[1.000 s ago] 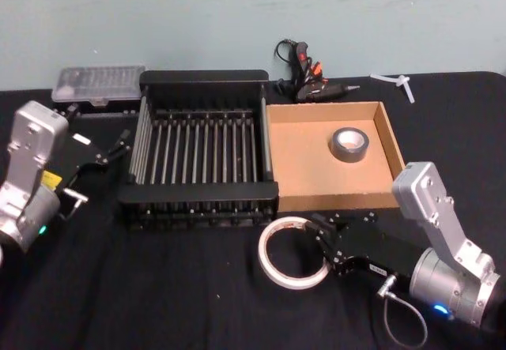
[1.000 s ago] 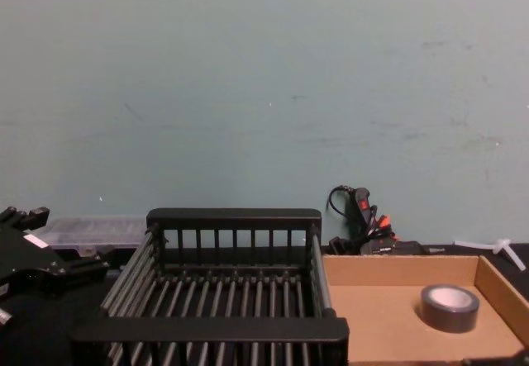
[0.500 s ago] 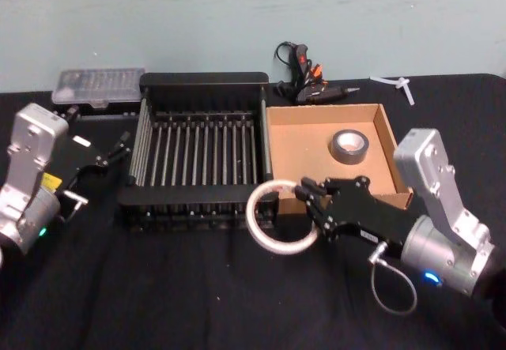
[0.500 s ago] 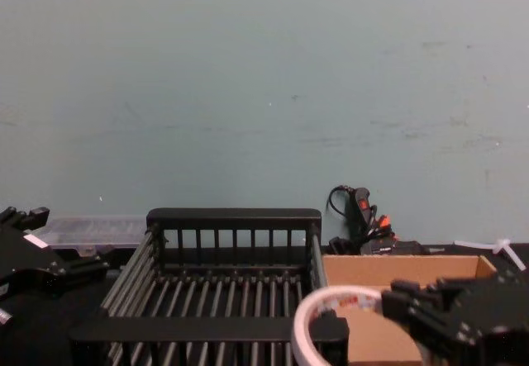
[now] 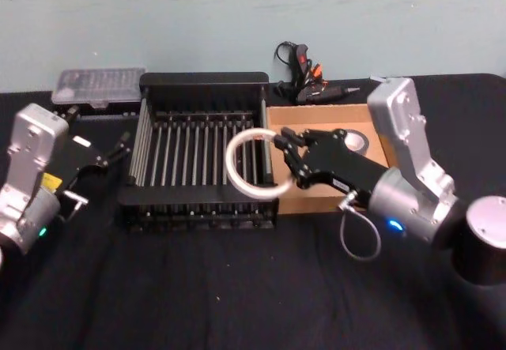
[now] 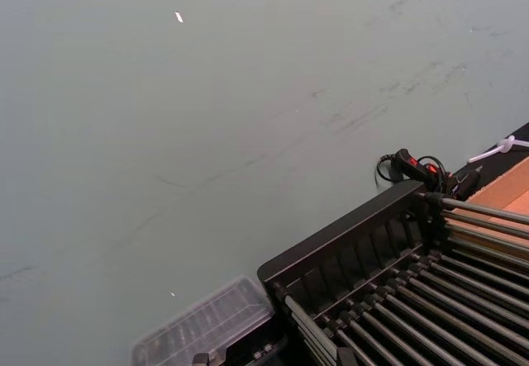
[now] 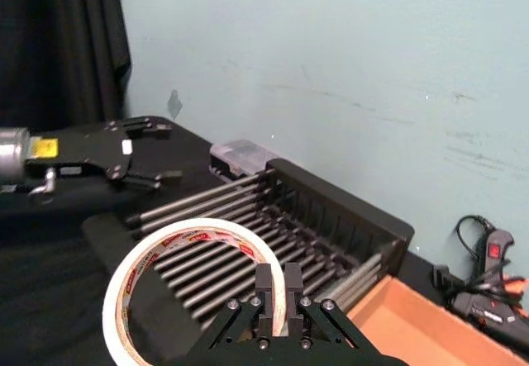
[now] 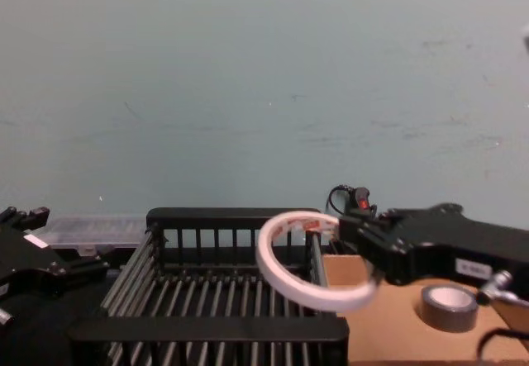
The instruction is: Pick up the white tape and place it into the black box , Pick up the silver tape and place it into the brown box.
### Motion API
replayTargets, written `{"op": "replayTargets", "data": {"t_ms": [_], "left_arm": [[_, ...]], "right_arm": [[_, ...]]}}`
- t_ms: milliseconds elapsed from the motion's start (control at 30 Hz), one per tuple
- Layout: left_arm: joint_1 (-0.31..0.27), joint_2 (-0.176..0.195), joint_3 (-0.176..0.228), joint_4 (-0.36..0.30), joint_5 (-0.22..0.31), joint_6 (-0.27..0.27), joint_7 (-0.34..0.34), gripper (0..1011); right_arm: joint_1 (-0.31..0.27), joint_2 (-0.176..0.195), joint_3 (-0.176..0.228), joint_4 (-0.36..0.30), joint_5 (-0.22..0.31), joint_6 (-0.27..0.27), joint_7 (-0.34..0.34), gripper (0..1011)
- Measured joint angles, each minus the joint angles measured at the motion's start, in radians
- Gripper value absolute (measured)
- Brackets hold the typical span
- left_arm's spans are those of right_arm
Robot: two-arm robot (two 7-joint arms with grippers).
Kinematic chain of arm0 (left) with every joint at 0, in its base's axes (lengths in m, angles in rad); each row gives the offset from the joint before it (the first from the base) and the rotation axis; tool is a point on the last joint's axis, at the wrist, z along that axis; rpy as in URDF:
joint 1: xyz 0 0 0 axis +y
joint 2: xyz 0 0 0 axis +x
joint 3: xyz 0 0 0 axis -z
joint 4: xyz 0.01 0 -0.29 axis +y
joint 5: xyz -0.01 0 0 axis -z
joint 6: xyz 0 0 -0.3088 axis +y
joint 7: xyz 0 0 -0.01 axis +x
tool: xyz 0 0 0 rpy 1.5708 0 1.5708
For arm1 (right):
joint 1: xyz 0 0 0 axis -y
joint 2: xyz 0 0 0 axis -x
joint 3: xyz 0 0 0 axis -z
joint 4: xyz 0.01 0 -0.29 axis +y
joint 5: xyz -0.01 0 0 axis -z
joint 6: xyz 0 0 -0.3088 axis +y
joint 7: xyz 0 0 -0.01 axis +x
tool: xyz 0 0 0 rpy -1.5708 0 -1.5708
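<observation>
My right gripper [image 5: 283,158] is shut on the rim of the white tape [image 5: 230,168], a wide ring with red print. It holds the ring tilted in the air over the right part of the black box [image 5: 204,77]. The right wrist view has the white tape [image 7: 124,287] pinched between the fingers of the right gripper [image 7: 279,292], above the crate's bars. The silver tape [image 5: 360,139] lies in the brown box [image 5: 316,121], partly hidden by the right arm; the chest view shows the silver tape [image 8: 449,308] flat on the cardboard. My left gripper [image 5: 118,148] stays parked, open, left of the crate.
A clear plastic case [image 5: 96,85] sits behind the crate's left corner. A glue gun with its cord [image 5: 304,69] lies behind the brown box. The two boxes stand side by side, touching. Black cloth covers the table; a pale wall stands close behind.
My right gripper lifted the white tape from the cloth in front of the brown box and carried it up and to the left, over the black box. The left arm stayed still.
</observation>
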State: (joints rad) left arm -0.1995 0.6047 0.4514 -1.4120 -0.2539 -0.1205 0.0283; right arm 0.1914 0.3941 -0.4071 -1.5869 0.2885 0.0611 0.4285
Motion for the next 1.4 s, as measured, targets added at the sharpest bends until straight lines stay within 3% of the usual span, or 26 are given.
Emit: {"op": "replayTargets", "data": {"t_ms": [200, 433, 667, 1100, 1400], "left_arm": [[0.0, 0.0, 0.0, 0.0, 0.0, 0.0, 0.0, 1001], [0.0, 0.0, 0.0, 0.0, 0.0, 0.0, 0.0, 1001], [0.0, 0.0, 0.0, 0.0, 0.0, 0.0, 0.0, 1001], [0.0, 0.0, 0.0, 0.0, 0.0, 0.0, 0.0, 1002], [0.0, 0.0, 0.0, 0.0, 0.0, 0.0, 0.0, 1001]], "right_arm": [[0.071, -0.044, -0.019, 0.078, -0.01, -0.011, -0.003, 93], [0.172, -0.12, -0.046, 0.216, -0.04, -0.026, -0.025, 93], [0.237, -0.187, -0.059, 0.338, -0.068, -0.051, -0.049, 93], [0.306, -0.278, -0.066, 0.539, -0.113, -0.071, -0.074, 93], [0.318, -0.301, -0.059, 0.587, -0.13, -0.072, -0.08, 93]]}}
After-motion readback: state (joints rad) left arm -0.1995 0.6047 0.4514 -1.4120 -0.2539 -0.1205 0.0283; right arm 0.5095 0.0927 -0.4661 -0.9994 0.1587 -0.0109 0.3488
